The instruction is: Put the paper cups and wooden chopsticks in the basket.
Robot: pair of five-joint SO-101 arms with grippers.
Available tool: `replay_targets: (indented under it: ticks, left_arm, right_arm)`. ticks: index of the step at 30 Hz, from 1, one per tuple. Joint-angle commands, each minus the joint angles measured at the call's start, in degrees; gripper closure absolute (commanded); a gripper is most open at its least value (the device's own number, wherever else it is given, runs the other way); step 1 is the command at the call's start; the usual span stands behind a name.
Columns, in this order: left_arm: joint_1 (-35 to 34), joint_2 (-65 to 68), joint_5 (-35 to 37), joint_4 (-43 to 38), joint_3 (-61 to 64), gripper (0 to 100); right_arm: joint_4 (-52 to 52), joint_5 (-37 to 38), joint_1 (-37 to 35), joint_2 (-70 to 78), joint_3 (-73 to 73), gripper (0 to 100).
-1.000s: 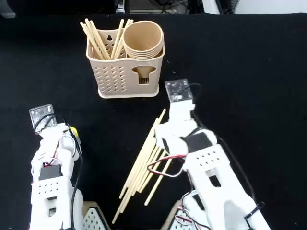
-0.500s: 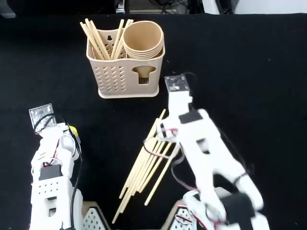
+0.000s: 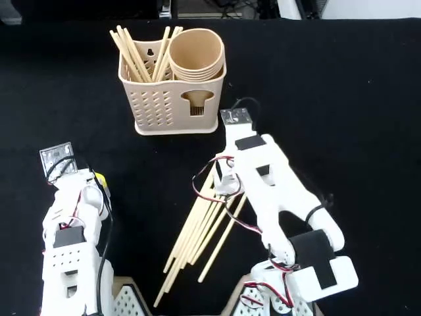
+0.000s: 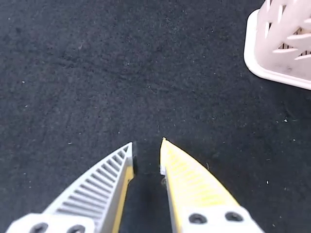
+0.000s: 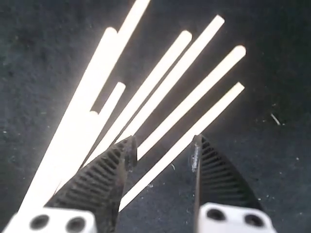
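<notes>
Right gripper [image 5: 163,145] jaws spread, straddling loose wooden chopsticks [image 5: 156,92] fanning out ahead of tips, none gripped; left gripper [image 4: 146,143] narrowly parted, empty, basket [image 4: 286,43] off ahead

The cloth [image 3: 355,99] is matt and fuzzy, the basket [image 3: 158,108] plastic, the chopsticks [image 3: 196,232] smooth wood.

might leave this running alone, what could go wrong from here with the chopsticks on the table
1. The right claw is open over fanned loose chopsticks; it may pinch only one or two and scatter the rest.
2. A wire loop hangs over that pile and could snag a stick.
3. The basket holds leaning chopsticks; new ones might catch on them.
</notes>
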Motion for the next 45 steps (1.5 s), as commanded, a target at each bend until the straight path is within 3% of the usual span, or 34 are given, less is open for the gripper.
replay_targets:
  ticks: [1, 15, 25, 35, 42, 45]
  left_arm:
    - [0.57, 0.18, 0.35, -1.14, -0.48, 89]
    - [0.48, 0.18, 0.35, -1.14, -0.57, 89]
    - [0.48, 0.18, 0.35, -1.23, -0.57, 89]
    - [0.22, 0.18, 0.35, -1.23, -0.57, 89]
    - [0.31, 0.18, 0.35, -1.23, -0.57, 89]
    - [0.13, 0.18, 0.35, -1.23, -0.57, 89]
  right_arm:
    - [0.53, -0.53, 2.73, 0.04, -2.33, 80.4]
    - [1.67, -0.09, 1.41, 14.11, -10.68, 80.4]
    - [0.88, -0.70, -8.44, 9.19, -12.44, 80.5]
    - [-0.35, -0.26, -8.26, 9.19, -9.98, 80.5]
    - [-0.53, 0.09, -3.34, 9.19, -7.25, 80.5]
    - [-0.70, 3.34, -3.08, 9.19, -5.23, 81.1]
